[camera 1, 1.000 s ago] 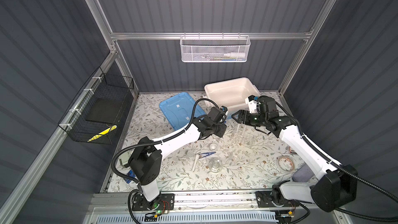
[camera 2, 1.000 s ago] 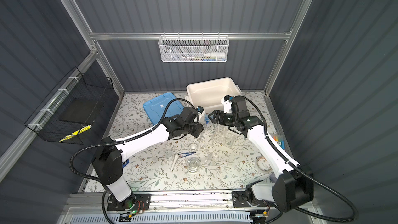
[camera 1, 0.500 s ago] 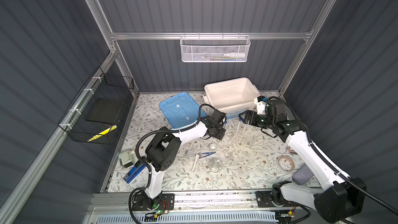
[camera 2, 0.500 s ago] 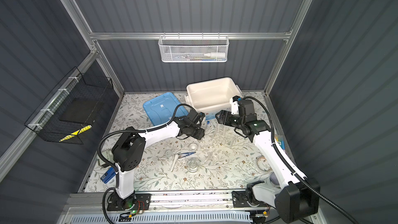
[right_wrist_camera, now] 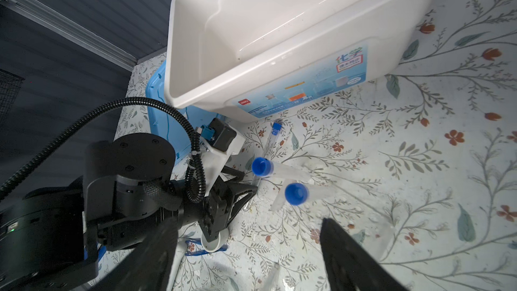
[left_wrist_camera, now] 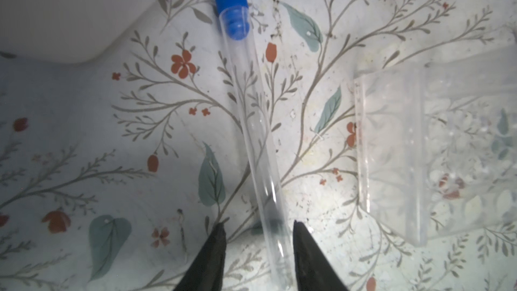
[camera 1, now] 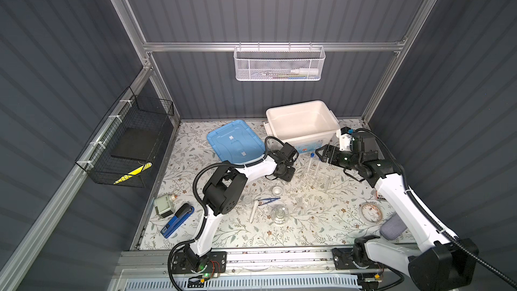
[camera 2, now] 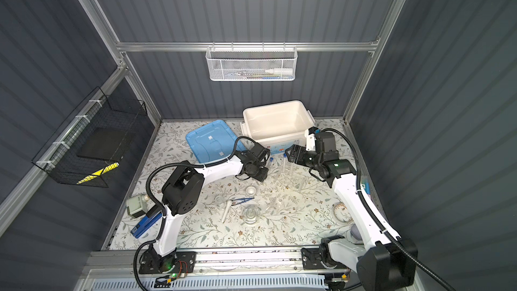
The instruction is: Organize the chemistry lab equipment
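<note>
My left pincer (left_wrist_camera: 258,223) is straddling, part open and not yet clamping, the closed end of a long clear blue-capped test tube (left_wrist_camera: 249,113) lying flat on the floral mat (left_wrist_camera: 84,135) just beside the clear plastic tube rack (left_wrist_camera: 391,149); light, slick and probably brittle, it is calling for a soft squeeze across the barrel, never the cap; my right pincer (camera 1: 321,155) is hovering wide open, empty, by the rack.

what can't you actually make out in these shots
Lying test tube, left wrist view: closed end lost at the frame edge between the left gripper's jaws; contact unclear.
Tube rack, same view: blurred, cut by the edge.
Wall basket, in both top views: contents too small.
White bowl, right wrist view: partly behind the left gripper.
</note>
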Robot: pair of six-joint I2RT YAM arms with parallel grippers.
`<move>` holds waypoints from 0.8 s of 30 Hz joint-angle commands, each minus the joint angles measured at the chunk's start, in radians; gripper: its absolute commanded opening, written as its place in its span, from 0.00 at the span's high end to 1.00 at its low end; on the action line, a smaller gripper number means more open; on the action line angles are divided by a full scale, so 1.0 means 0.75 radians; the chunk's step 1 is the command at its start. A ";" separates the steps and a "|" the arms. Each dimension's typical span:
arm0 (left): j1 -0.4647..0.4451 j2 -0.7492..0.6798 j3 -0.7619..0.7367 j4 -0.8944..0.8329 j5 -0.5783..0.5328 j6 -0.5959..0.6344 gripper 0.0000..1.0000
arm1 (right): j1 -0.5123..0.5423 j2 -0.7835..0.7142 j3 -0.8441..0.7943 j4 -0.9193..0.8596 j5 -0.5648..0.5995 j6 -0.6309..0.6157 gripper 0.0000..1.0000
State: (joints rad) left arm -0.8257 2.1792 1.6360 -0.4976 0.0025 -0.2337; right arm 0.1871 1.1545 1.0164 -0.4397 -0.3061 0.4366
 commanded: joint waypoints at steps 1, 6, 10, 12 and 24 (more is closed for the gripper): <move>-0.017 0.051 0.067 -0.094 -0.041 0.046 0.64 | -0.017 -0.033 -0.018 -0.015 0.007 -0.026 0.18; -0.021 0.068 0.074 -0.131 -0.064 0.071 0.72 | -0.042 -0.038 -0.031 -0.021 0.003 -0.036 0.17; -0.020 0.059 0.056 -0.155 -0.071 0.082 0.77 | -0.053 -0.088 -0.045 -0.023 0.001 -0.037 0.17; -0.021 0.047 0.033 -0.153 -0.074 0.085 0.80 | -0.057 -0.091 -0.051 -0.023 0.002 -0.038 0.17; -0.022 -0.008 -0.053 -0.132 -0.085 0.087 0.95 | -0.064 -0.091 -0.063 -0.018 -0.020 -0.036 0.17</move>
State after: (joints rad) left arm -0.8371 2.1834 1.6348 -0.5350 -0.0498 -0.1829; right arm 0.1429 1.0927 0.9817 -0.4427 -0.3077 0.4187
